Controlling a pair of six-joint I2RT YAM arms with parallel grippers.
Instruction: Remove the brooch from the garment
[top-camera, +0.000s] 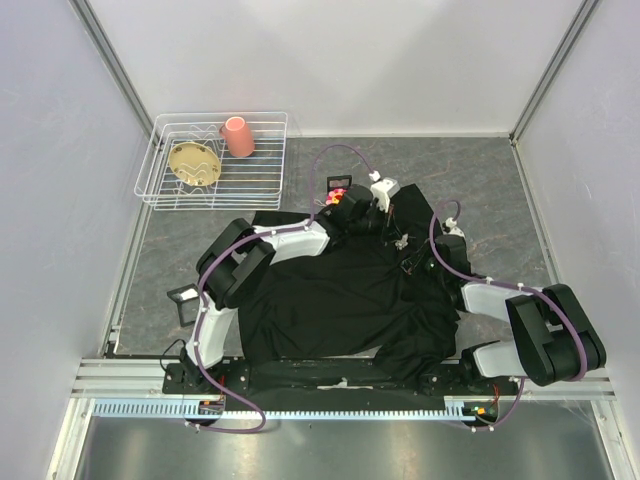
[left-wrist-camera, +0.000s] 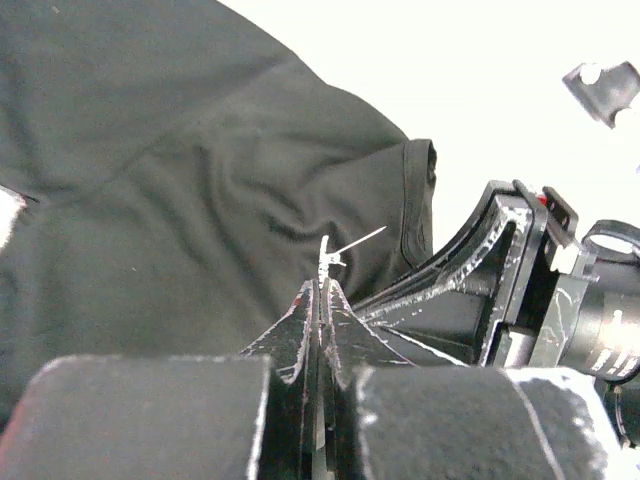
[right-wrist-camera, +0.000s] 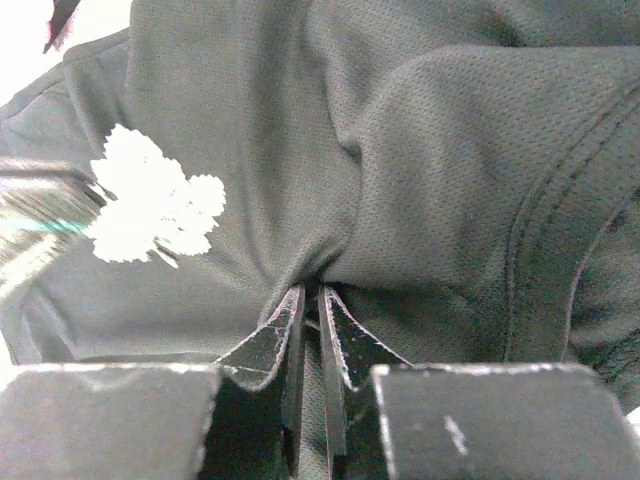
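Note:
The black shirt (top-camera: 340, 300) lies spread on the grey table. The brooch shows as a bright white leaf-shaped piece (right-wrist-camera: 150, 205) held above the cloth in the right wrist view, and as a small silvery bit with a thin pin (left-wrist-camera: 340, 250) in the left wrist view. In the top view it is a tiny pale speck (top-camera: 402, 241). My left gripper (left-wrist-camera: 325, 285) is shut on the brooch's metal edge, near the shirt's upper part (top-camera: 392, 232). My right gripper (right-wrist-camera: 315, 295) is shut on a pinched fold of the shirt (right-wrist-camera: 420, 200) just right of the brooch (top-camera: 418, 258).
A white wire rack (top-camera: 165, 185) at the back left holds a pink cup (top-camera: 238, 136) and a tan dish (top-camera: 193, 162). A small black box with red bits (top-camera: 338, 186) sits behind the shirt. A small black object (top-camera: 185, 303) lies left of it.

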